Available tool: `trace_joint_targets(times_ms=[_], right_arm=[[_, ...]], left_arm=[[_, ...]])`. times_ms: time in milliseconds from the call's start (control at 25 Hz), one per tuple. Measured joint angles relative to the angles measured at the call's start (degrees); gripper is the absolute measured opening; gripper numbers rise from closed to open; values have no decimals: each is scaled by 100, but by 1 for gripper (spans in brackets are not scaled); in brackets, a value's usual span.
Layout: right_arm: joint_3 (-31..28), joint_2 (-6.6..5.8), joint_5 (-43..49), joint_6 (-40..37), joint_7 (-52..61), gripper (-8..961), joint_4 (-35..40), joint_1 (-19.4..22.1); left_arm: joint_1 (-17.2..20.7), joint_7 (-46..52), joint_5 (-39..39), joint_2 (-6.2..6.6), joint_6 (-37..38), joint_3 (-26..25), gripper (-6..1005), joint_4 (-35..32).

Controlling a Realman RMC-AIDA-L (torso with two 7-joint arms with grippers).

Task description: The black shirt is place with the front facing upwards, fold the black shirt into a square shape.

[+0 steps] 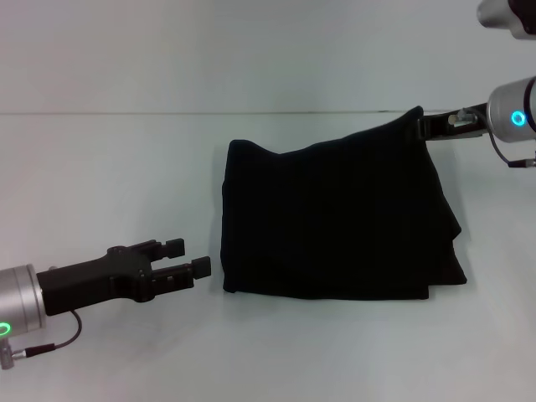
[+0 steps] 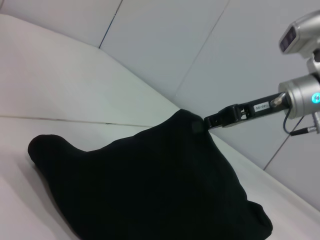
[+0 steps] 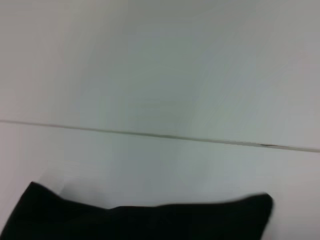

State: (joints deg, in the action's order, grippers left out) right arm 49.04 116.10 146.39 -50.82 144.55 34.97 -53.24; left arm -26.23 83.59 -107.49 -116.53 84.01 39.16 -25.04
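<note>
The black shirt [image 1: 335, 222] lies folded into a rough rectangle in the middle of the white table; no letters show. Its far right corner is lifted, and my right gripper [image 1: 421, 126] is shut on that corner. The left wrist view shows the same pinch, the right gripper [image 2: 207, 121] holding the raised tip of the black shirt [image 2: 150, 190]. My left gripper [image 1: 188, 257] hovers open just left of the shirt's near left corner, not touching it. In the right wrist view only an edge of the black shirt [image 3: 140, 220] shows.
The white table [image 1: 109, 184] goes on beyond a seam [image 1: 126, 113] behind the shirt. Nothing else stands on it.
</note>
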Motion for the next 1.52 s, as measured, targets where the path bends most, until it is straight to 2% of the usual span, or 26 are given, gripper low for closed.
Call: trace_joint_targets(times_ms=[320, 880, 1440, 1520], right_arm=[[-1, 25, -656, 412, -260, 35, -41, 424], [-2, 104, -1930, 730, -914, 44, -320, 772], [-10, 123, -2176, 1178, -1015, 55, -461, 928], [-45, 116, -2186, 1258, -1016, 128, -459, 968]], left_arm=[[-46, 68, 0, -6, 40, -6, 799, 5], [-71, 73, 9, -59, 92, -79, 798, 9], [-159, 153, 81, -82, 105, -153, 798, 9], [-164, 162, 81, -86, 146, -154, 798, 9]])
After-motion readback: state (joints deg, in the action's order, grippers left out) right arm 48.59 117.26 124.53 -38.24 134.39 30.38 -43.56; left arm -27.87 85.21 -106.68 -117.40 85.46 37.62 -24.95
